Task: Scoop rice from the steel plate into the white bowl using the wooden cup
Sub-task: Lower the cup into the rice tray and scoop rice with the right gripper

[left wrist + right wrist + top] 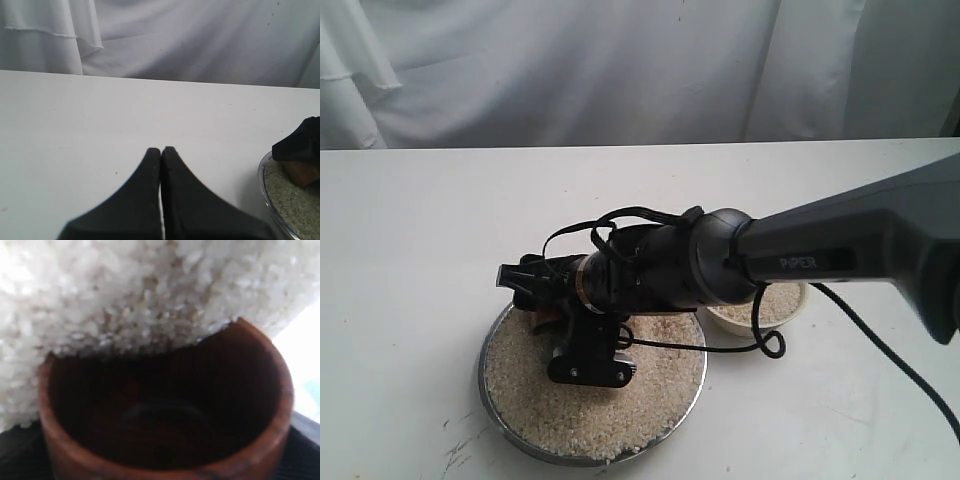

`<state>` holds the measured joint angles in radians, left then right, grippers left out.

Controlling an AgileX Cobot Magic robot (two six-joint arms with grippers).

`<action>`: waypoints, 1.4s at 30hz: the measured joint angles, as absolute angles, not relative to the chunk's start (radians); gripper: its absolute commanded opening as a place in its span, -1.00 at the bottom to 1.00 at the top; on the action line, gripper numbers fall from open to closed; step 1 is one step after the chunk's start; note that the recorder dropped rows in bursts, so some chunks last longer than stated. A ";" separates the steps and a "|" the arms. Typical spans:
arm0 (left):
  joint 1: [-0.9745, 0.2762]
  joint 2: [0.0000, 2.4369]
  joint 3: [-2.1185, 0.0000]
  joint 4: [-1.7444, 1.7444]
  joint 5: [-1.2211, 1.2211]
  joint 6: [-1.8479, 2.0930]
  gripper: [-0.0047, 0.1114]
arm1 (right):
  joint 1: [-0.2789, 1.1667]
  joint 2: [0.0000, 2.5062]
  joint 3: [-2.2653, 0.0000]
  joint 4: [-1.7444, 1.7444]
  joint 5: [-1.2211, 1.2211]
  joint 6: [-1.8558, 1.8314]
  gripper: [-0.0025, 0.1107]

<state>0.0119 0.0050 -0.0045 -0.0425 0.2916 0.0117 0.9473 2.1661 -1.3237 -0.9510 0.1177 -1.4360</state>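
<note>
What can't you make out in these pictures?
Exterior view: the arm covers the back edge of the white bowl.
Exterior view: the right gripper hides most of the wooden cup.
Right wrist view: blur and shadow hide the cup's bottom.
Left wrist view: the frame edge cuts off the steel plate.

Two-arm pose. The right arm (840, 250) enters at 3 o'clock and lies nearly level, reaching across the middle toward 9 o'clock. A black cable (620, 215) loops over its wrist (660, 270). At its end the right gripper (525, 285) is clamped on the wooden cup (165, 415). The left gripper (161, 151) has its fingers pressed together, tips touching, with nothing between them.
</note>
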 measured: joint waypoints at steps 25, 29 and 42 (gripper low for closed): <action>0.012 0.005 -0.005 -0.042 0.292 0.012 -0.92 | 0.953 2.128 -1.320 -0.370 0.342 -1.837 -0.96; 0.012 0.005 -0.005 -0.042 0.292 0.012 -0.92 | 0.953 2.125 -1.324 -0.280 0.385 -1.892 -0.96; 0.012 0.005 -0.005 -0.042 0.292 0.012 -0.92 | 0.948 2.125 -1.381 -0.063 0.549 -2.038 -0.96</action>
<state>0.0119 0.0050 -0.0045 -0.0425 0.2916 0.0117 0.9476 2.1247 -1.3806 -0.0631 0.5493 -2.0381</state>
